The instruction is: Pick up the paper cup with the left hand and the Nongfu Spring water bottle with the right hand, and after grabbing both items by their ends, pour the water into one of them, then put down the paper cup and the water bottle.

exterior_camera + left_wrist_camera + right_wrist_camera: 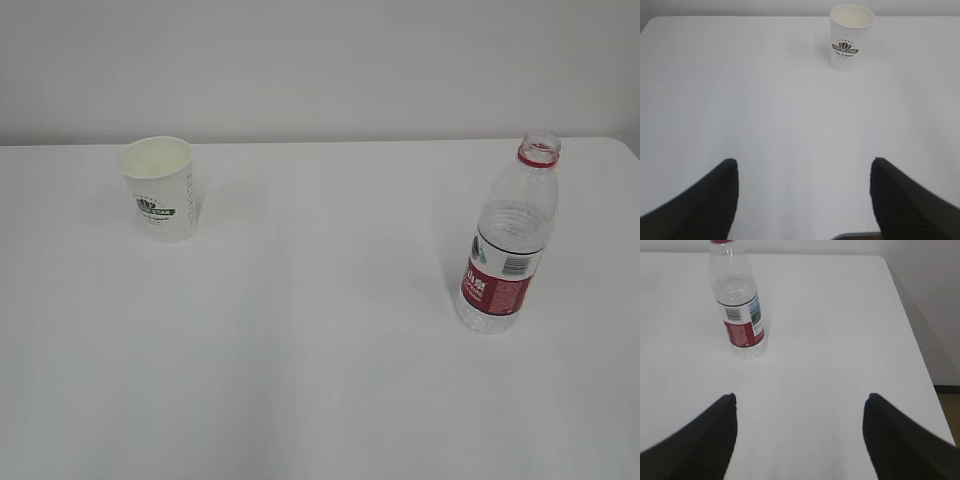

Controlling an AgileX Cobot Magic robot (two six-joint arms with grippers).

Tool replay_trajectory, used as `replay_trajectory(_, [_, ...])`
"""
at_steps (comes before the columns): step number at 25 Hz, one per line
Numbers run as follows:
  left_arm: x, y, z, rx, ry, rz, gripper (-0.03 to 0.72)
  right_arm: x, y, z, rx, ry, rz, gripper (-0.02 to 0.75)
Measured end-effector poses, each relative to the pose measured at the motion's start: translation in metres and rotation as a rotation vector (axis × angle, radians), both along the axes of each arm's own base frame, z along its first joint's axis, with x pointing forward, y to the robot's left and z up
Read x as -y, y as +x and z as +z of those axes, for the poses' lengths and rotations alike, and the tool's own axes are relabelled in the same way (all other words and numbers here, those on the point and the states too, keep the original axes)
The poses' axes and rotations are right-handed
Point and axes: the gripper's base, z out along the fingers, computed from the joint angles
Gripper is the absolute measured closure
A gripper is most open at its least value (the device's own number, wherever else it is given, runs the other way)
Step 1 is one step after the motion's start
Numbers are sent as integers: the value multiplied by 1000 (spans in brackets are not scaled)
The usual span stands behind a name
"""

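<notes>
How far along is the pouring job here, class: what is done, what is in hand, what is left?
Done: nothing. The cup and the uncapped bottle stand upright and apart on the table. In hand: nothing; the left gripper and right gripper are open, short of both. Left: grasping, pouring, setting down.

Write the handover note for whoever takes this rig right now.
Left hand: open, empty, short of the paper cup.
Right hand: open, empty, short of the Nongfu Spring water bottle.
Cup upright at the table's far left; bottle upright on the right, uncapped. Neither touched.
Done: nothing.
Left: grasp both, pour, set both down.
</notes>
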Motion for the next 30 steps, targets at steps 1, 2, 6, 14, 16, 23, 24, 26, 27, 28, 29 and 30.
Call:
replay_trajectory(1, [0, 0, 0, 4, 0, 0, 101, 0, 0, 1, 6, 3, 2, 146])
replay_trajectory(2, [0, 1, 1, 7, 0, 0, 101, 0, 0, 1, 9, 3, 2, 146])
replay_trajectory(6, [0, 4, 1, -7, -1, 1, 101, -1, 1, 3, 34, 6, 4, 146])
replay_trajectory(14, [-1, 17, 14, 36, -3, 6, 101, -1, 3, 8, 86, 10, 6, 146])
replay_trajectory(16, [-1, 22, 16, 43, -4, 7, 101, -1, 4, 10, 115, 6, 7, 146])
replay_trajectory(23, [-1, 38, 23, 75, -6, 12, 101, -1, 17, 19, 148, -6, 12, 146])
replay_trajectory(24, [-1, 40, 24, 74, -6, 13, 101, -1, 20, 19, 147, -12, 15, 146])
replay_trajectory(26, [-2, 45, 25, 73, -6, 14, 101, -1, 23, 21, 158, -15, 15, 146])
replay_trajectory(27, [-2, 48, 25, 73, -7, 15, 101, -1, 25, 22, 162, -16, 15, 146])
replay_trajectory(28, [-2, 51, 26, 72, -7, 15, 101, -1, 26, 23, 171, -19, 16, 146])
replay_trajectory(29, [-2, 54, 27, 75, -6, 17, 101, -1, 28, 24, 174, -24, 18, 146])
replay_trajectory(30, [-2, 56, 27, 81, -4, 18, 101, -1, 30, 25, 173, -28, 19, 146])
